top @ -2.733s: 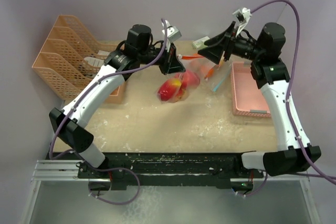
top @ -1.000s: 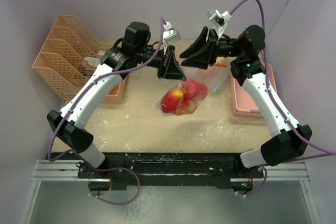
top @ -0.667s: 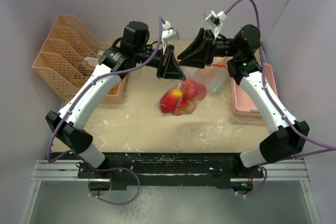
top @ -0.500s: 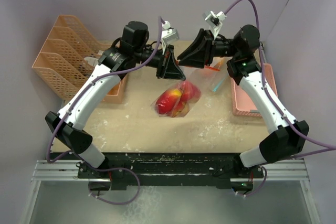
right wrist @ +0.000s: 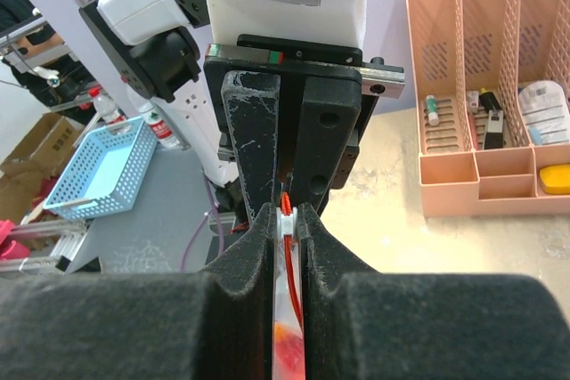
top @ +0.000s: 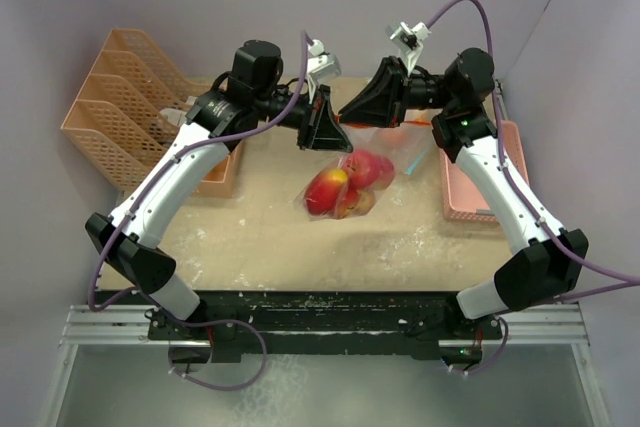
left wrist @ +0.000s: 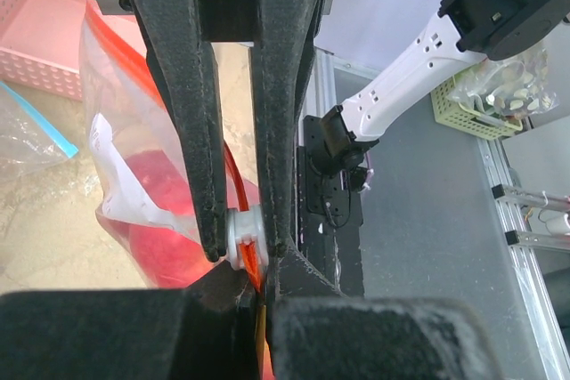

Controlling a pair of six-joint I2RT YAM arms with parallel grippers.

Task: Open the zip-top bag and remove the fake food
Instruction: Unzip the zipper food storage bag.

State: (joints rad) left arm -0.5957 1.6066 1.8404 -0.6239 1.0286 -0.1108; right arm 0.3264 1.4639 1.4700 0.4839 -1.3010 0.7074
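Observation:
The clear zip-top bag [top: 352,169] hangs between my two grippers above the table. Its fake food [top: 340,189], red apples with a bit of orange, sags in the bottom of the bag. My left gripper [top: 327,131] is shut on the bag's orange zip strip [left wrist: 233,175] right beside the white slider [left wrist: 239,239]. My right gripper [top: 366,107] faces it tip to tip and is shut on that slider [right wrist: 285,217]. In the left wrist view the red fruit [left wrist: 160,211] shows through the plastic. The right wrist view shows only a sliver of fruit [right wrist: 287,349] between its pads.
A peach file organiser [top: 125,97] stands at the back left, with a small peach tray [top: 215,179] beside it. The pink basket [top: 474,179] sits at the right. A second clear bag with a blue strip [top: 418,152] lies next to the basket.
My right gripper has moved a little left up to the left gripper and closed its jaws on the slider. The bag of fruit swung slightly and settled. The left gripper stayed shut.

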